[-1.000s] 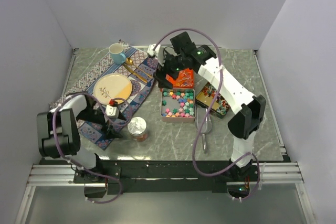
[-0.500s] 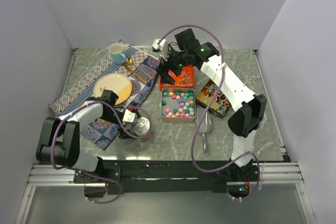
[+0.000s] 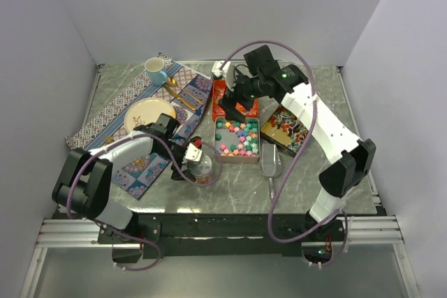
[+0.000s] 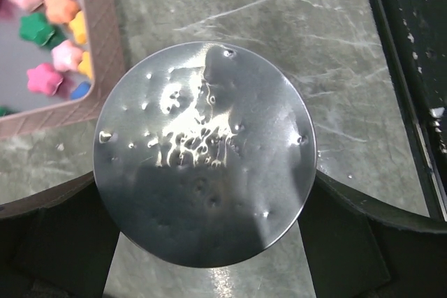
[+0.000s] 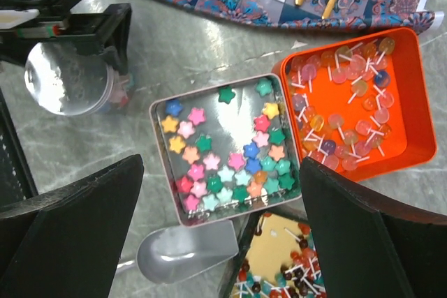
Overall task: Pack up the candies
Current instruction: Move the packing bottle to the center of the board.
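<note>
Pastel star candies (image 3: 237, 137) lie in a pink tin (image 3: 216, 146) at mid-table, and also show in the right wrist view (image 5: 227, 148). Small lollipops fill an orange tin (image 5: 408, 113) and a dark tin (image 3: 285, 127). My left gripper (image 3: 194, 160) is open around a small jar with a dented silver lid (image 4: 206, 123), standing on the table just left of the pink tin's near corner (image 4: 105, 47). My right gripper (image 5: 220, 172) is wide open and empty, hovering above the tins near the orange one (image 3: 220, 92).
A silver scoop (image 3: 270, 165) lies just right of the pink tin. A patterned placemat (image 3: 140, 88) at the left holds a plate (image 3: 148, 113), a blue mug (image 3: 156, 70) and gold cutlery (image 3: 183, 95).
My left gripper has pushed the jar rightwards from the placemat's edge to beside the pink tin. My right gripper has shifted slightly right above the orange tin.
</note>
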Controlling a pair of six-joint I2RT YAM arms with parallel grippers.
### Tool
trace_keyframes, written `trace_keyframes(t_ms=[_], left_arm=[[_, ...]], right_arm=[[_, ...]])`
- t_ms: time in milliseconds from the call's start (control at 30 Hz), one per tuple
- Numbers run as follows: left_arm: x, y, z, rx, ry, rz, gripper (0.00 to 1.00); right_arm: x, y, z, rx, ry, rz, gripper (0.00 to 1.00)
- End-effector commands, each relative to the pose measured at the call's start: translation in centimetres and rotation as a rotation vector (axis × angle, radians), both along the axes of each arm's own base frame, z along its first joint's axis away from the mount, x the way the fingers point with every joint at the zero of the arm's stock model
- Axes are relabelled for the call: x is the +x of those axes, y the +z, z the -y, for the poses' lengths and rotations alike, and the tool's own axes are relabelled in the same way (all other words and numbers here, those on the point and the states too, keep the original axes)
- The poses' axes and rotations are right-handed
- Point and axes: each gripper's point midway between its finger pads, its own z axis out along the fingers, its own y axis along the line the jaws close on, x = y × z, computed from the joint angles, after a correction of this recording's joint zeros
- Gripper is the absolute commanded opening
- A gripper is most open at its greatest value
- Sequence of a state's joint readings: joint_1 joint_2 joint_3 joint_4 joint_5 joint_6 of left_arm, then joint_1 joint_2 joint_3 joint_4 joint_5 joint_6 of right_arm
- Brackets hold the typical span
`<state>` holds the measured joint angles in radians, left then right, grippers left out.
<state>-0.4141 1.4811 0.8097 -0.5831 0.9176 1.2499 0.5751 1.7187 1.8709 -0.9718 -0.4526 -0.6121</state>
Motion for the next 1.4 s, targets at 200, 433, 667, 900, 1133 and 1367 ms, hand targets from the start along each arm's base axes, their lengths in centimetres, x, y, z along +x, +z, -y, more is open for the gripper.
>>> trace_keyframes(t_ms=[200, 433, 667, 900, 1133, 1367], left_arm=[[-2.7, 2.9, 5.0, -0.02, -0.089, -0.083, 0.97], [-2.2, 2.7, 11.3, -0.12, 0.054, -0.115, 0.97], [-1.6, 2.5, 14.5, -0.288, 0.244, -0.133, 0.99], [-1.9, 4.3, 12.3, -0.514, 0.524, -0.297, 0.96], [-1.3, 1.9, 12.3, -0.549, 0.659, -0.228, 0.96], [-0.6, -1.7, 12.8, -0.534, 0.723, -0.11, 0.97]], right_arm=[[-2.0, 2.7, 3.2, 0.026, -0.015, 0.064, 1.0], [-3.8, 1.9, 7.2, 0.0, -0.066, 0.093, 1.0], [-6.1, 0.9, 9.1, -0.01, -0.088, 0.118, 1.0], [-7.5, -0.5, 10.8, -0.04, -0.077, 0.14, 1.0], [-6.1, -2.5, 10.0, -0.084, 0.003, 0.111, 1.0], [-4.8, -3.5, 8.3, -0.06, 0.028, 0.022, 1.0]])
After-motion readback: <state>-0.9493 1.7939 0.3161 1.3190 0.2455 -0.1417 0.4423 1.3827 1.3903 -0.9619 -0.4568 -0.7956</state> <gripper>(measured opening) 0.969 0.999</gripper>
